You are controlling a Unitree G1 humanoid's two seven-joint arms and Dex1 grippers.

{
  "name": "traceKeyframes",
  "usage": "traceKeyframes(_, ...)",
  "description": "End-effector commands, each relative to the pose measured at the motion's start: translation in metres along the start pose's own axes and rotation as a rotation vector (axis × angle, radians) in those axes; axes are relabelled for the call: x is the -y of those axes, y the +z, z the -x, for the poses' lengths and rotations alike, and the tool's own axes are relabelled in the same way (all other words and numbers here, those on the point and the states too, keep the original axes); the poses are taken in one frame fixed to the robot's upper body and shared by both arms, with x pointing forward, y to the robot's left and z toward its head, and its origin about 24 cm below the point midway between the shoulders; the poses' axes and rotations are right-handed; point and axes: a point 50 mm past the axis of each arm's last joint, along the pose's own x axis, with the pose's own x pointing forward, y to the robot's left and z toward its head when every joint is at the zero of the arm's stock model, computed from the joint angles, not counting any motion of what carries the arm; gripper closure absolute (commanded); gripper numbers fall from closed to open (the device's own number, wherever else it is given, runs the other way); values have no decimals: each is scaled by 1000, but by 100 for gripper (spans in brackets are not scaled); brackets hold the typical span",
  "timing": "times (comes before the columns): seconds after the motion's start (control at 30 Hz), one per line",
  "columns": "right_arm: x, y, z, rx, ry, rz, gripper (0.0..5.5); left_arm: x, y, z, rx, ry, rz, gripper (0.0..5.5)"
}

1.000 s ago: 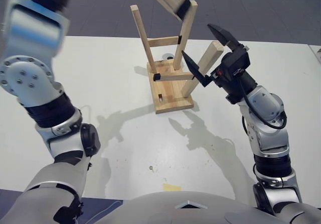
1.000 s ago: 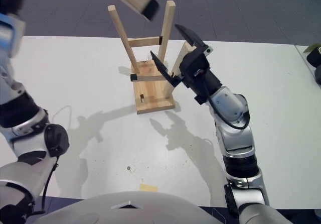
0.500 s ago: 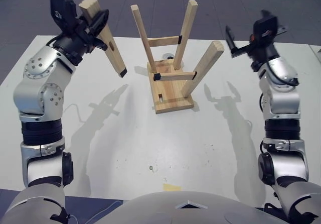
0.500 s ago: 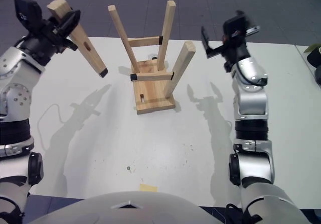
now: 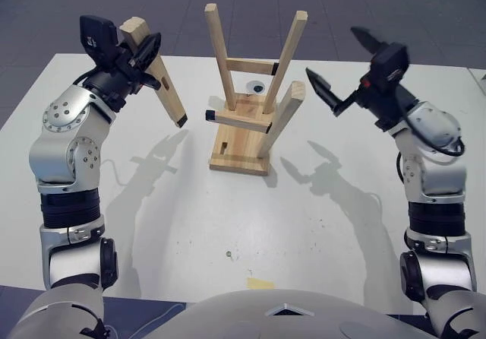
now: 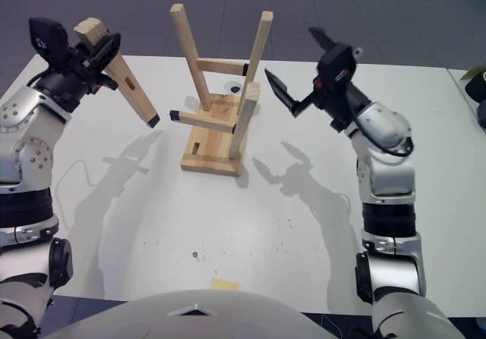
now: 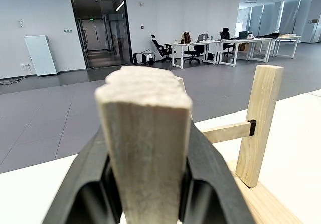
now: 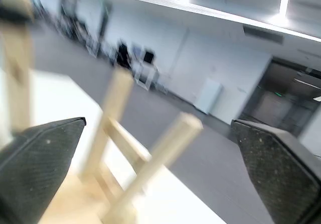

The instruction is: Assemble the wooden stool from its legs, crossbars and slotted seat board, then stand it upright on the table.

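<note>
A: What had changed in that last half second?

B: The half-built stool (image 5: 244, 109) had turned on the table (image 5: 304, 225). Its seat board (image 5: 237, 156) lay flat and upside down as before, but it had swung a little toward the robot's left. A dark round mark (image 5: 258, 88) on the table behind it had stayed put, so the stool had moved, not the camera.

A: And the arms?

B: The right gripper (image 5: 332, 52) had moved a short way. It hung just to the right of the leaning leg (image 5: 279, 120), fingers spread wide, nothing between them, not touching the wood. The left gripper (image 5: 143, 52) had barely shifted. It was clamped round the upper end of the loose leg (image 5: 165, 92), held in the air over the far left of the table, well apart from the stool.

A: How far along was the stool?

B: Three legs stood in the board. The two far ones were joined by a crossbar (image 5: 250, 66). The third tilted outward, holding a second crossbar (image 5: 239, 121) whose other end was free. The fourth was the one in the left gripper.

A: So what did the turn mean?

B: I couldn't tell whether it was a slip or a set-up. The leaning leg looked poorly seated, and the board's free corner faced nearer the left arm, which I judged would suit bringing the loose leg in
</note>
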Motion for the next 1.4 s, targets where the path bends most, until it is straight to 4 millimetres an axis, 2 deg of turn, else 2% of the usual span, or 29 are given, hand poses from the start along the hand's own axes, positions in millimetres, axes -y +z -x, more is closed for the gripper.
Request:
traceKeyframes(0.03,-15,37,0,120,235,-262,10,2,-6,2,-21,-5,-9,447)
traceKeyframes(0.13,-28,37,-4,60,371,-307,10,1,-8,1,-26,-5,-3,447)
traceKeyframes(0.23,-37,12,-9,-96,489,-222,10,4,-7,-2,-18,-18,4,447)
traceKeyframes(0.33,-30,-11,-13,-190,525,-184,51,11,-7,-5,-17,-55,8,447)
traceKeyframes(0.47,-14,-24,-14,-229,511,-172,117,21,-2,-7,4,-102,22,447)
traceKeyframes(0.67,-22,-20,-14,-178,542,-217,210,25,-10,-5,-18,-107,25,447)
traceKeyframes(0.93,-34,-22,-13,-194,560,-220,335,27,-5,-8,23,-88,43,447)
traceKeyframes(1.07,-41,-29,-8,-201,475,-178,341,23,-7,-1,39,-25,121,447)
traceKeyframes(1.23,-57,-30,7,-191,412,-248,342,19,-5,5,67,32,294,447)
traceKeyframes(1.4,-58,-31,6,-158,323,-304,344,25,-21,6,51,96,453,447)
